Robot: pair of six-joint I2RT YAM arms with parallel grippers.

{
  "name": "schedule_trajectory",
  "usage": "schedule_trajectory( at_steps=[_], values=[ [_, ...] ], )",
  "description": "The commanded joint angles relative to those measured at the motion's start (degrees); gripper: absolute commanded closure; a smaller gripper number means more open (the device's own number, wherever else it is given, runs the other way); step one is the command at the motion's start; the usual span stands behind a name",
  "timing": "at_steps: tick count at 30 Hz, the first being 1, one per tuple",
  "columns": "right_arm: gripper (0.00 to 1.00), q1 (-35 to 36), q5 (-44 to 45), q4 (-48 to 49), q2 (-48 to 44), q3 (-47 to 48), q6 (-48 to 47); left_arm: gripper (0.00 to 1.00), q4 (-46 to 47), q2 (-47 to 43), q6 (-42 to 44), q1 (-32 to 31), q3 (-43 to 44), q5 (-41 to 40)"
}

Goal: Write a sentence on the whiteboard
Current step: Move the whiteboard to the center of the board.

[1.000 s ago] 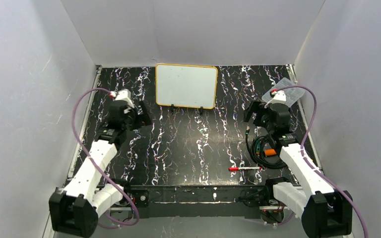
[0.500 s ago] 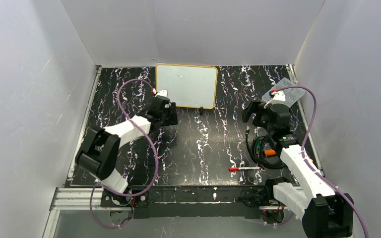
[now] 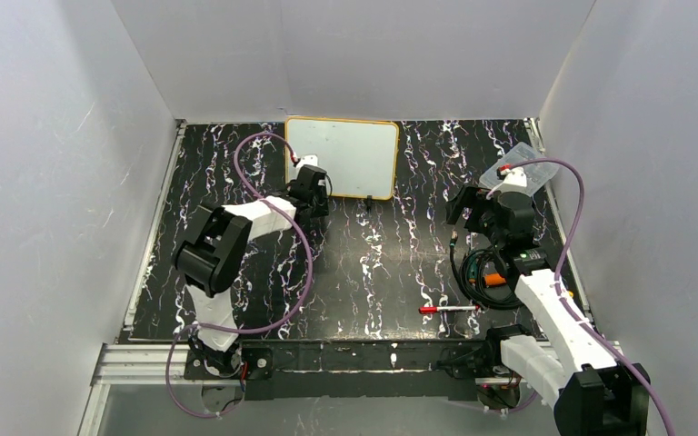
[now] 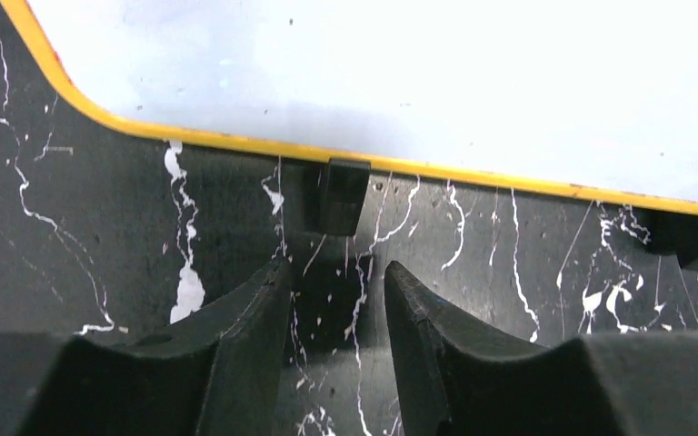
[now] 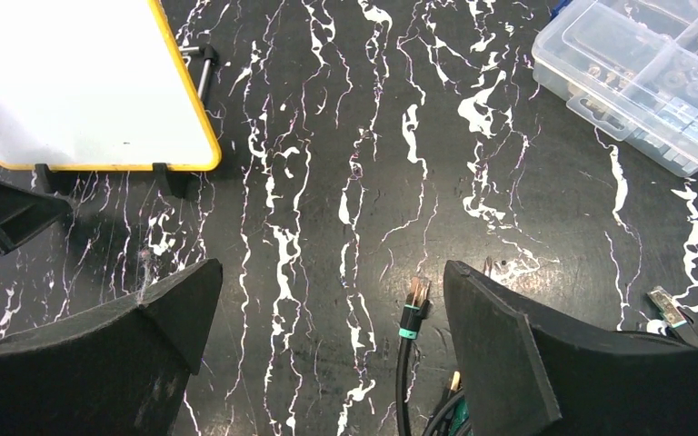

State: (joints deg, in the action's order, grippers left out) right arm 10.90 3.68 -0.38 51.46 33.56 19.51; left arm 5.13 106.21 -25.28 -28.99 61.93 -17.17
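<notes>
Layout, as seen from your side. The whiteboard [image 3: 341, 156] stands at the far middle of the table [image 3: 363, 272], on its clip feet. Your left gripper [image 4: 332, 277] sits just before the left foot [image 4: 336, 195], apart from it. Your right gripper [image 5: 332, 272] lies well to the board's right. Behind it, in the far right corner, is the compartment box [image 5: 641, 77]. Before it lies a cable coil [image 3: 483, 272], and nearer you a marker [image 3: 448, 309].
</notes>
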Motion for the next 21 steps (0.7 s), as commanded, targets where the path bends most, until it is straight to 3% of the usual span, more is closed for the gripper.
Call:
schedule_trajectory(
  at_steps=[1, 14, 21],
  values=[
    [0.0, 0.18, 1.29, -0.67, -1.14, 1.99, -0.79, 0.6, 1.8, 1.2, 1.73, -0.01, 3.07, -4.08],
    [0.0, 0.18, 1.26, -1.71, -1.57, 2.21, -0.96, 0.68, 4.96, 5.63, 5.17, -0.01, 5.52, -7.83],
    [0.0, 0.18, 1.45, -2.75, -1.86, 2.67, -1.3, 0.91, 7.53, 4.67, 6.12, -0.39, 3.7, -8.98]
  ],
)
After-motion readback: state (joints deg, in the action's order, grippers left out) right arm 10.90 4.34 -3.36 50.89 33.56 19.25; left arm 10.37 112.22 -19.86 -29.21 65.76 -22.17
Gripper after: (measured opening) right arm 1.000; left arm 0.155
